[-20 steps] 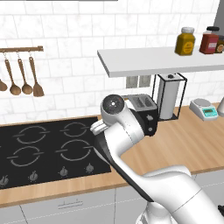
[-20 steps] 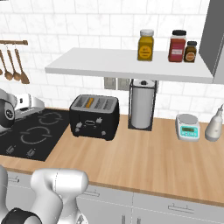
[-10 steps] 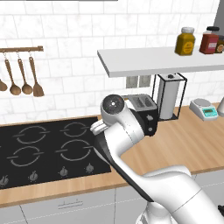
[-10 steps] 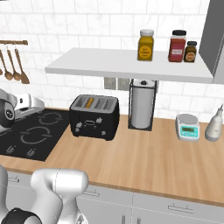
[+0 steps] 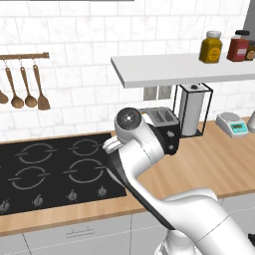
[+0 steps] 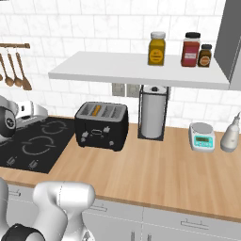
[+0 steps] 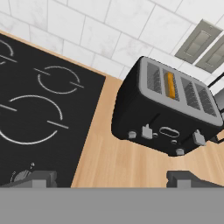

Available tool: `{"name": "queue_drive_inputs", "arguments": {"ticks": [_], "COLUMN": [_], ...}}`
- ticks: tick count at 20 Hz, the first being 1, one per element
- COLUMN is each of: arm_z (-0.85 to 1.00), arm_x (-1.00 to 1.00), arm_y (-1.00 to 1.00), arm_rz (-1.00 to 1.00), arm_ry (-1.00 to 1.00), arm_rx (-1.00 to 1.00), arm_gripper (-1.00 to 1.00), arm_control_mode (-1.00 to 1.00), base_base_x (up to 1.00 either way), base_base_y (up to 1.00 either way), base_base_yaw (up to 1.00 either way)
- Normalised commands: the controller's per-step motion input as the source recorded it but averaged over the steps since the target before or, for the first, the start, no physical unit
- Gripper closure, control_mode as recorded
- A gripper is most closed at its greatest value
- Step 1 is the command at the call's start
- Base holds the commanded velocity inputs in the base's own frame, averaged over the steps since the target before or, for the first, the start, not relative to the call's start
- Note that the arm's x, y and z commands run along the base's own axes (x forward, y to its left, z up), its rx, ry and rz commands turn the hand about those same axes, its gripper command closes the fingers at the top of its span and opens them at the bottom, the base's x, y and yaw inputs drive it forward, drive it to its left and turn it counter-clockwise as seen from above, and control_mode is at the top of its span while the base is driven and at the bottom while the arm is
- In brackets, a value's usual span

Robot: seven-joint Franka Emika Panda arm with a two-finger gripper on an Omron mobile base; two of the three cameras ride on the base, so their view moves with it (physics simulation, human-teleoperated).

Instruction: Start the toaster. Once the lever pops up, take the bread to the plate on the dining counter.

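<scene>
Hovering fingers (image 7: 110,178) spread wide, empty, short of the toaster (image 7: 168,111).

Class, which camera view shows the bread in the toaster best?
The hand view: the bread shows as an orange strip in one toaster slot. The right base view shows a smaller strip; in the left base view the arm hides much of the toaster.

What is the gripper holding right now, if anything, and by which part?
Nothing is held. The gripper is open, its fingertips wide apart above the counter, short of the toaster. The bread sits in a toaster slot.
</scene>
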Motion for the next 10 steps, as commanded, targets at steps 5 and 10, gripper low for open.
{"name": "queue_drive_inputs", "arguments": {"ticks": [5, 10], "arm_z": [0.00, 0.00], "arm_x": [0.00, 0.00], "arm_y": [0.00, 0.00], "arm_rz": [0.00, 0.00], "arm_ry": [0.00, 0.00], "arm_rx": [0.00, 0.00], "arm_gripper": [-1.00, -1.00], "arm_control_mode": [-1.00, -1.00], "base_base_x": [0.00, 0.00], "base_base_y": [0.00, 0.00], "base_base_yaw": [0.00, 0.00]}}
